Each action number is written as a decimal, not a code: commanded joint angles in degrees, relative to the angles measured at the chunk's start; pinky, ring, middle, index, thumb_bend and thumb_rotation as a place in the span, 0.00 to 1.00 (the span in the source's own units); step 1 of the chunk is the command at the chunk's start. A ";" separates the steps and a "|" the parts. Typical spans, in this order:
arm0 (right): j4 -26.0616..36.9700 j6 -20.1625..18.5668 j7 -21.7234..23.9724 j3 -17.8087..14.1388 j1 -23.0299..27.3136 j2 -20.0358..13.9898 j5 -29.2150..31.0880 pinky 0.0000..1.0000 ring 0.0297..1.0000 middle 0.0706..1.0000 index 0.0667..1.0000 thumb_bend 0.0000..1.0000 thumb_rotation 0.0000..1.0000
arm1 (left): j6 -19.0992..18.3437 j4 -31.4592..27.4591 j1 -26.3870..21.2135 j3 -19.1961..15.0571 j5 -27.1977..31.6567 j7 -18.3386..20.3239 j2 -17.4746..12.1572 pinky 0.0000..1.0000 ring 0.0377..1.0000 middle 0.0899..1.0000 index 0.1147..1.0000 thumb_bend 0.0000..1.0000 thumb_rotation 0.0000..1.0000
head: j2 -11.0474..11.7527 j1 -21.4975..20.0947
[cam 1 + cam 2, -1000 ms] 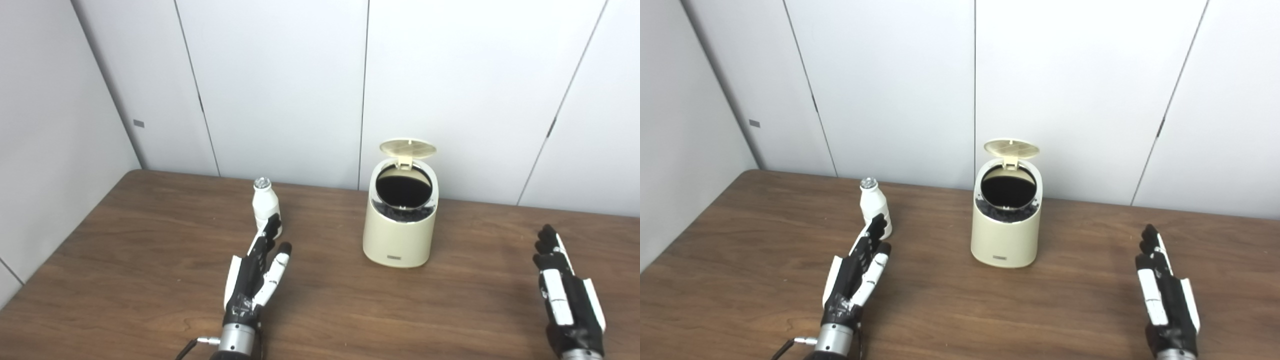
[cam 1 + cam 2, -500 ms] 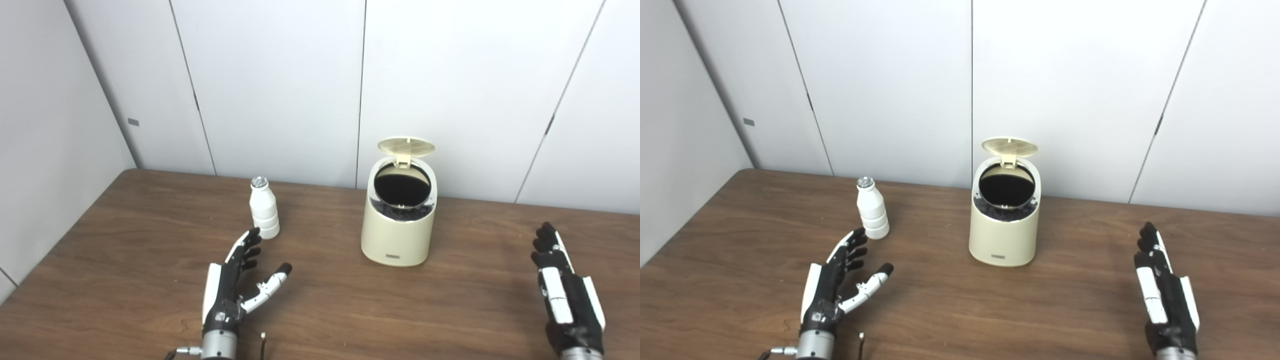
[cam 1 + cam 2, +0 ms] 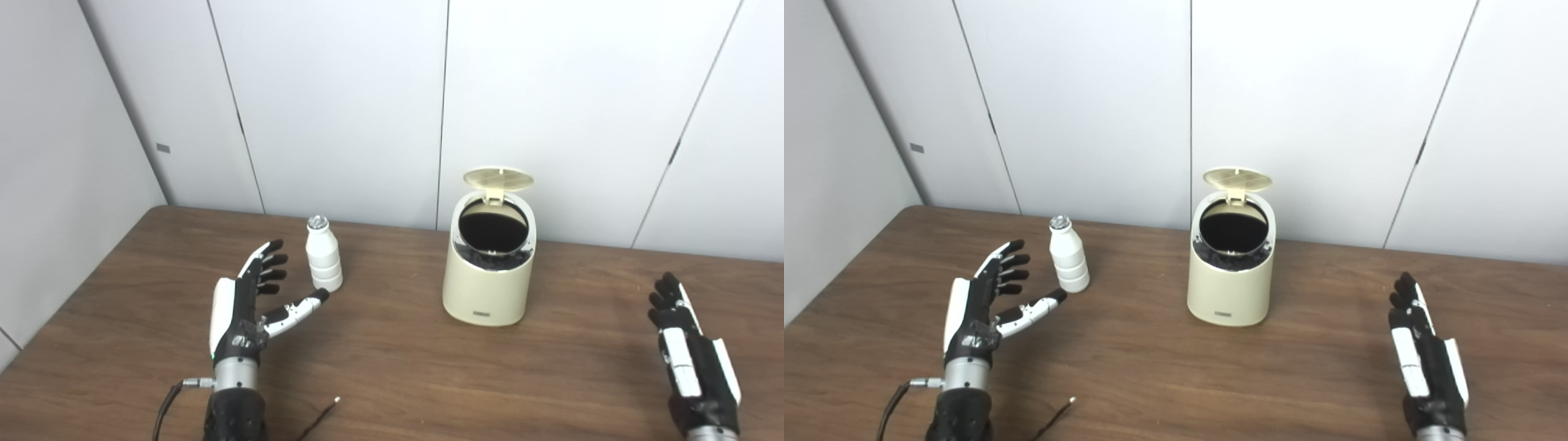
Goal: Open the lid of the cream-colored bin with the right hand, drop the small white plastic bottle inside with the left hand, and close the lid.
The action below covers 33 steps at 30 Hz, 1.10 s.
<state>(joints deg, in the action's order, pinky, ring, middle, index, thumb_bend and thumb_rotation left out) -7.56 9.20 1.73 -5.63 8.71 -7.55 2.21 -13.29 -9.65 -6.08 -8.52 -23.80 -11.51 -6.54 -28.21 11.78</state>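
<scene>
While our left hand (image 3: 245,306) hovers over the table (image 3: 392,380) with fingers spread and thumb out, holding nothing, the bottle (image 3: 323,256) stands upright just to its right, near the fingertips but apart from them. Further right we see the bin (image 3: 488,269) with its lid (image 3: 498,179) flipped up at the back and its dark mouth showing. At the far right our right hand (image 3: 692,361) lies low by the table's near edge, fingers straight and together, empty.
</scene>
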 commanded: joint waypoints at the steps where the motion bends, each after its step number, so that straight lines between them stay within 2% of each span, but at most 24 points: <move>1: -1.94 0.32 -0.29 0.69 -2.88 1.12 -0.34 0.96 0.97 0.97 0.97 0.58 0.86 | -1.18 0.61 -2.79 0.32 -2.69 -1.12 -1.86 0.66 0.77 0.82 0.83 0.82 0.18 | -0.12 -0.01; 5: -1.87 0.33 -0.08 0.69 -2.96 1.17 -0.15 0.96 0.96 0.97 0.97 0.59 0.87 | -2.76 3.25 -4.57 1.20 -4.55 -0.63 -3.87 0.63 0.78 0.84 0.84 0.84 0.20 | -0.26 -0.16; 9: -1.88 0.35 -0.13 0.64 -2.95 1.15 -0.21 0.96 0.97 0.97 0.97 0.60 0.87 | -4.62 5.99 -6.92 2.63 -5.43 1.23 -6.69 0.73 0.88 0.90 0.87 0.88 0.25 | -0.26 -0.16; 12: -1.59 0.13 -0.48 0.79 -3.10 1.11 -1.00 0.95 0.96 0.97 0.97 0.60 0.88 | -6.28 8.32 -9.12 4.13 -6.37 2.80 -8.82 0.76 0.91 0.93 0.89 0.90 0.27 | -0.40 -0.18; 17: -1.90 0.47 -0.44 0.50 -2.87 1.24 -0.76 0.94 0.96 0.97 0.97 0.59 0.87 | -6.40 11.80 -12.34 6.13 -6.51 3.79 -11.33 0.71 0.88 0.93 0.91 0.95 0.27 | -0.49 -0.42; 23: -2.17 0.26 -1.00 0.48 -2.96 1.15 -1.68 0.94 0.96 0.96 0.97 0.59 0.87 | -4.85 14.80 -14.99 6.85 -4.80 4.60 -12.37 0.72 0.87 0.90 0.92 0.96 0.22 | -0.53 -0.63; 29: -2.22 -0.02 -1.43 0.51 -2.93 1.43 -1.44 0.95 0.96 0.96 0.97 0.58 0.87 | -4.59 16.01 -16.61 7.85 -4.97 4.37 -12.19 0.73 0.86 0.87 0.90 0.96 0.21 | -0.70 -0.80; 33: -1.80 -0.74 -1.61 0.65 -3.00 1.55 -1.57 0.95 0.96 0.96 0.97 0.58 0.88 | -4.16 16.64 -17.28 8.75 -5.46 3.93 -12.12 0.70 0.84 0.86 0.88 0.95 0.21 | -0.90 -0.93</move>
<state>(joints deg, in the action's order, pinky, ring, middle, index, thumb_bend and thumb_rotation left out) -7.11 8.66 0.48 -5.57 8.53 -7.48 0.59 -19.14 7.41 -20.67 0.22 -28.44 -6.41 -17.50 -29.09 10.81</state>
